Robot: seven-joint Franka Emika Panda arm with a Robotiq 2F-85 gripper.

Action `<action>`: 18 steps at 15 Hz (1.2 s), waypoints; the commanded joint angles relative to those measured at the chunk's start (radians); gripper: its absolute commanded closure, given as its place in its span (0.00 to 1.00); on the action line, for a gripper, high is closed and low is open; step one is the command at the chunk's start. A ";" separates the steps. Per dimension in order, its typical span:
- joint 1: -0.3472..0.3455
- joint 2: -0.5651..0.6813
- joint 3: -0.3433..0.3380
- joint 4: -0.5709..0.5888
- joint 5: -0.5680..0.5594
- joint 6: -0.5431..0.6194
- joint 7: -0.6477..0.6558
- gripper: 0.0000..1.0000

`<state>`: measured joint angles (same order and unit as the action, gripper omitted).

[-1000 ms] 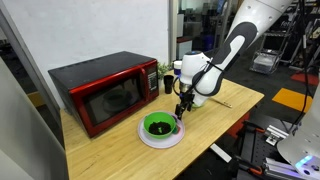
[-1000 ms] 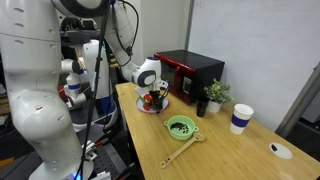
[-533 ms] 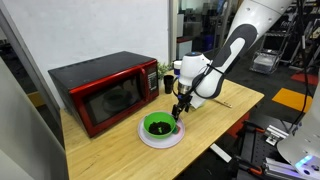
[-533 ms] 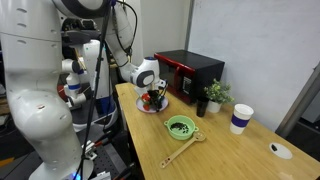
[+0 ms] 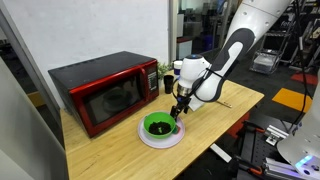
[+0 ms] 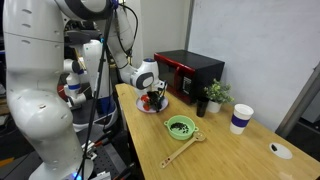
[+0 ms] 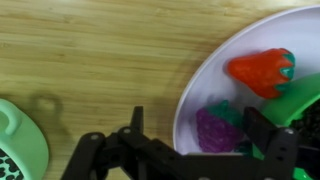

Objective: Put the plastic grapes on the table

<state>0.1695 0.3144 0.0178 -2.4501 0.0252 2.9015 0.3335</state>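
The jaws of the gripper (image 7: 200, 132) stand apart, and in the wrist view the two dark fingers (image 7: 266, 128) reach up from the lower edge. The plastic grapes (image 7: 215, 128), a small purple knobbly clump, lie between the fingers and nearer the right-hand one in that view; whether either finger touches them cannot be told. The grapes rest on a round whitish plate (image 7: 210, 78), near its rim, not on the table (image 7: 100, 50). Further in on the same plate lies a red plastic strawberry (image 7: 260, 70), and a green piece (image 7: 302, 100) shows at the picture's right edge, too cropped to name. Off the plate, at the lower left of the wrist view, part of a green bowl (image 7: 18, 140) with a paler rim sits on the pale wood. In both exterior views the gripper (image 5: 181, 110) (image 6: 152, 99) hangs low over the tabletop, pointing down, with the white arm bent above it. The green bowl (image 5: 157, 125) (image 6: 181, 127) stands near the gripper. A red microwave (image 5: 105, 90) sits at the back of the table, with a small potted plant (image 6: 214, 95) just beside it. In an exterior view a wooden spoon (image 6: 182, 152) lies near the bowl and a paper cup (image 6: 241, 118) stands well apart from the gripper.
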 commanded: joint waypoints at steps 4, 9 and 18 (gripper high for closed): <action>0.028 0.026 -0.008 0.021 0.012 0.047 0.009 0.00; 0.026 0.019 -0.004 0.024 0.023 0.071 0.004 0.00; -0.001 0.036 0.063 0.025 0.104 0.100 -0.019 0.00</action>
<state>0.1846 0.3255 0.0430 -2.4343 0.0799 2.9663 0.3352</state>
